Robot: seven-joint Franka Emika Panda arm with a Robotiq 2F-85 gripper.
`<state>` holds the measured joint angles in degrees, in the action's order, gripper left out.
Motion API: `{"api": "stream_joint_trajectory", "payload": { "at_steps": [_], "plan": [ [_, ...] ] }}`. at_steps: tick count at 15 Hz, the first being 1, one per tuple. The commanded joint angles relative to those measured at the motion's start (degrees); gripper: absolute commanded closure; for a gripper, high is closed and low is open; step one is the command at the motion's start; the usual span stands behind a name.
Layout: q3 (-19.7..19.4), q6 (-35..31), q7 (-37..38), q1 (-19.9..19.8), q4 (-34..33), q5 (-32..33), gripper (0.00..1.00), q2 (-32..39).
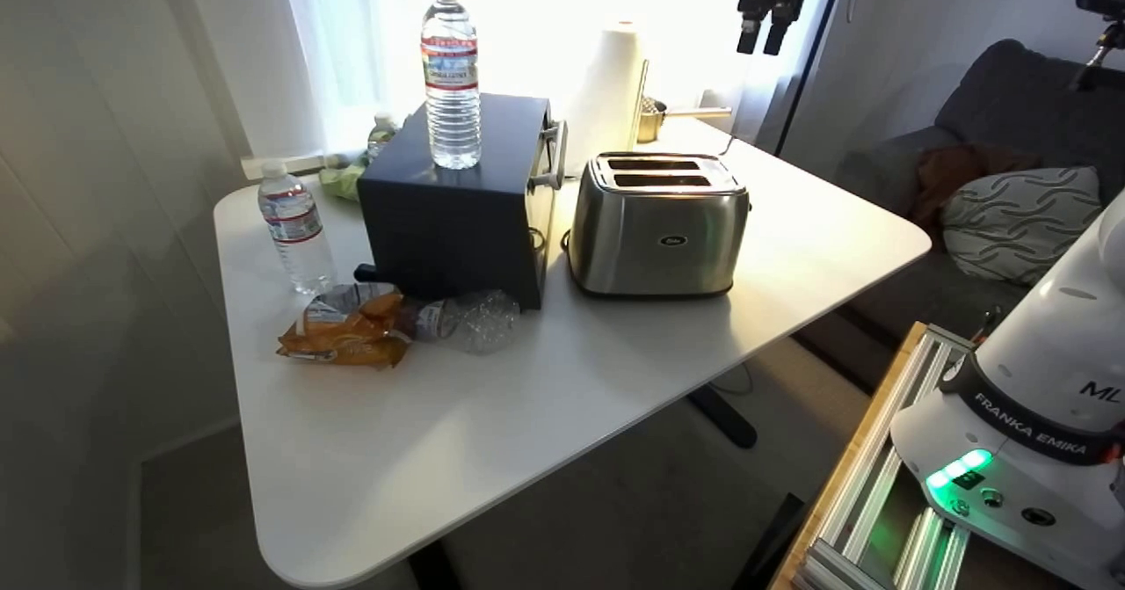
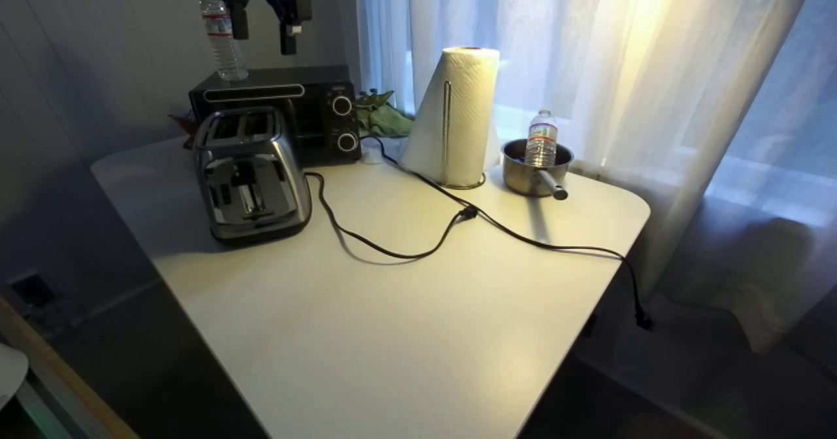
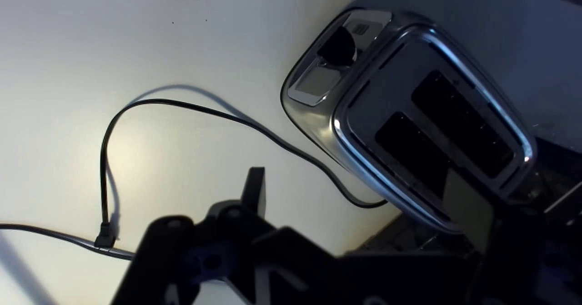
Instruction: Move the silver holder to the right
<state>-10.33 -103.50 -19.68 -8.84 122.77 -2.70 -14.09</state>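
Note:
The silver holder is a slim metal wire stand carrying a tall white paper roll. It stands upright on the table in both exterior views, as the holder (image 2: 447,131) beside the pot and as the backlit holder with its roll (image 1: 606,98) behind the toaster. It is out of view in the wrist view. My gripper is open and empty, high above the table, apart from the holder, in both exterior views (image 1: 761,40) (image 2: 265,36). In the wrist view, the gripper (image 3: 361,200) has its fingers wide apart with the silver toaster (image 3: 423,114) below.
A black toaster oven (image 1: 448,229) bears a water bottle (image 1: 453,89). A pot (image 2: 523,180) holding a bottle (image 2: 541,141) stands close beside the holder. Black cords (image 2: 392,254) cross the table in front of it. An orange bag (image 1: 347,331) and another bottle (image 1: 296,229) lie near the oven.

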Motion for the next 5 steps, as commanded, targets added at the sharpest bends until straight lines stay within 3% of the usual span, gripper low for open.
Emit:
{"api": "stream_joint_trajectory", "payload": {
  "at_steps": [1,5],
  "plan": [
    [-0.60,0.21,-0.27,0.53,0.04,0.12,0.00,-0.07],
    [-0.61,0.26,-0.56,0.56,0.05,0.11,0.00,-0.11]
  ]
}}
